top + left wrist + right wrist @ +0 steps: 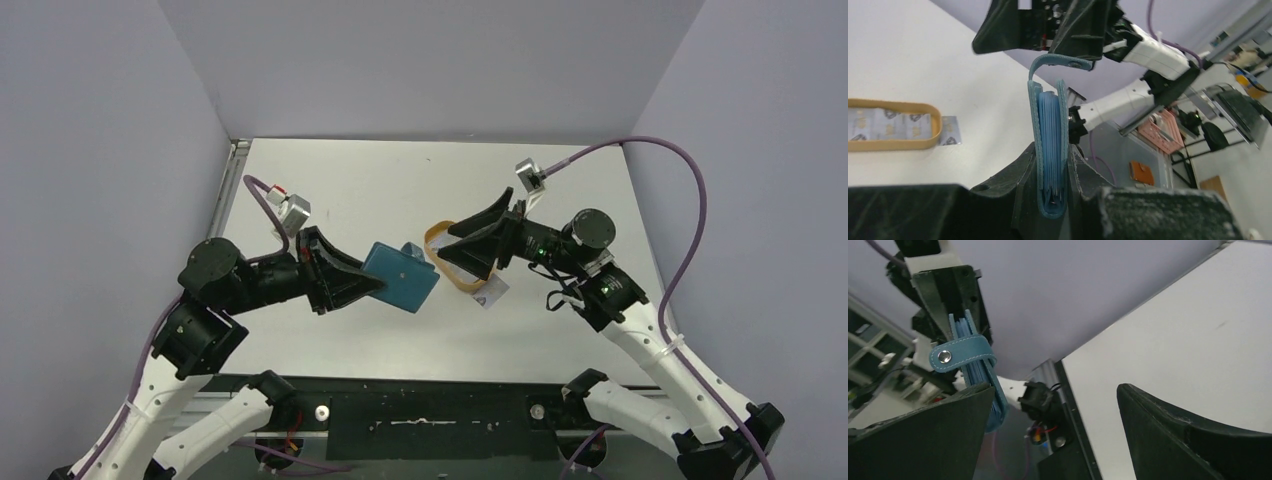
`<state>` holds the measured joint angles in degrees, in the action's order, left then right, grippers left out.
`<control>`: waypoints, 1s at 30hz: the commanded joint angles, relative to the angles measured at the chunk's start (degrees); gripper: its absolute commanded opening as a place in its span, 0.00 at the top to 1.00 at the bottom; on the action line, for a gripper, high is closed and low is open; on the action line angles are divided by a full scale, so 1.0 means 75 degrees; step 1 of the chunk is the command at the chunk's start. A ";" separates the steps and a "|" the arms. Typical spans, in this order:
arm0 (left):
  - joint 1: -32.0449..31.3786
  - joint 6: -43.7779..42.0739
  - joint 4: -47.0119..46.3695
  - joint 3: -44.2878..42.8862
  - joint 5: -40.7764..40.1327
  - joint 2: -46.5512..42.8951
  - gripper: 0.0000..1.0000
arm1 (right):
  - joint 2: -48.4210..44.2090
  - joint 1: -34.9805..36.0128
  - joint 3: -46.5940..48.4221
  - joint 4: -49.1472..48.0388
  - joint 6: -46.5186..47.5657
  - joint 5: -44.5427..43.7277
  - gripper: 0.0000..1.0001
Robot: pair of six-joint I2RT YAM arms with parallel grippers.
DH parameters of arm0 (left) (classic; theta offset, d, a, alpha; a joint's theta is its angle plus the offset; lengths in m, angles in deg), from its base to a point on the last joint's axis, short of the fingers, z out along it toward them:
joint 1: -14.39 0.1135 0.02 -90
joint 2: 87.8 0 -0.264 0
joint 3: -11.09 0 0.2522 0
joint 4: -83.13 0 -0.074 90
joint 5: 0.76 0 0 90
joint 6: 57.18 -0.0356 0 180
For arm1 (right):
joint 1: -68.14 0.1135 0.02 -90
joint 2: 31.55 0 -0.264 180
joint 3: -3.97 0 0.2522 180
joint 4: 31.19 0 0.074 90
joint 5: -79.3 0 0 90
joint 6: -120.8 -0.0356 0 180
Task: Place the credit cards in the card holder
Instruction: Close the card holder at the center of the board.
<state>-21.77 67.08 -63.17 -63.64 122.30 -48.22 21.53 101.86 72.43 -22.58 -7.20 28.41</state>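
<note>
Top cam overhead; wrist cams close, sharing card holder (1050, 150)

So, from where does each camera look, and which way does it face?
Top external: above and behind the arms, looking down at the table; shows both arms, left hand shut on the card holder, right hand open.
Left wrist: on the left arm, facing along its own fingers, past the card holder, to the right hand and the orange tray with credit cards.
Right wrist: on the right arm, facing between its own fingers toward the card holder.
Shared: all three show the card holder.
</note>
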 commanded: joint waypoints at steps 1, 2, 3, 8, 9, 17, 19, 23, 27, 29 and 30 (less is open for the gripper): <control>0.0029 -0.0005 -0.1615 -0.0267 0.1952 0.0107 1.00 | -0.0225 0.0021 -0.0133 -0.2071 -0.2274 0.1974 0.00; 0.0029 0.0051 -0.1757 -0.0283 0.2066 0.0157 1.00 | -0.0240 0.0042 -0.0159 -0.2153 -0.2376 0.2076 0.00; 0.0032 0.0117 -0.1903 -0.0306 0.2152 0.0215 1.00 | -0.0245 0.0065 -0.0176 -0.2229 -0.2459 0.2181 0.00; 0.0029 0.0253 -0.2173 -0.0456 0.2275 0.0476 1.00 | -0.0355 0.0160 -0.0351 -0.2601 -0.2727 0.2508 0.03; 0.0029 0.0274 -0.2207 -0.0464 0.2282 0.0518 1.00 | -0.0345 0.0181 -0.0390 -0.2773 -0.2848 0.2588 0.04; 0.0029 0.0483 -0.2391 -0.0475 0.2192 0.0662 1.00 | -0.0184 0.1249 0.0327 -0.0403 -0.1115 0.2341 0.15; 0.0029 0.0483 -0.2385 -0.0473 0.2170 0.0674 1.00 | -0.0051 0.1495 0.0538 0.0102 -0.0792 0.2164 0.24; 0.0029 0.0461 -0.2390 -0.0440 0.2167 0.0656 1.00 | -0.0040 0.1541 0.0458 -0.0098 -0.1021 0.2017 0.40; 0.0029 0.0459 -0.2390 -0.0403 0.2178 0.0637 1.00 | -0.0101 0.1552 0.0339 -0.0367 -0.1257 0.1901 0.50; 0.0029 0.0459 -0.2390 -0.0403 0.2191 0.0631 1.00 | -0.0116 0.1556 0.0336 -0.0370 -0.1289 0.1807 0.51; 0.0029 0.0459 -0.2390 -0.0402 0.2199 0.0632 1.00 | -0.0107 0.1557 0.0342 -0.0377 -0.1321 0.1770 0.51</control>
<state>-21.77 70.12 -76.50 -63.95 137.53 -42.74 21.51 113.24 74.13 -23.30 -16.43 43.73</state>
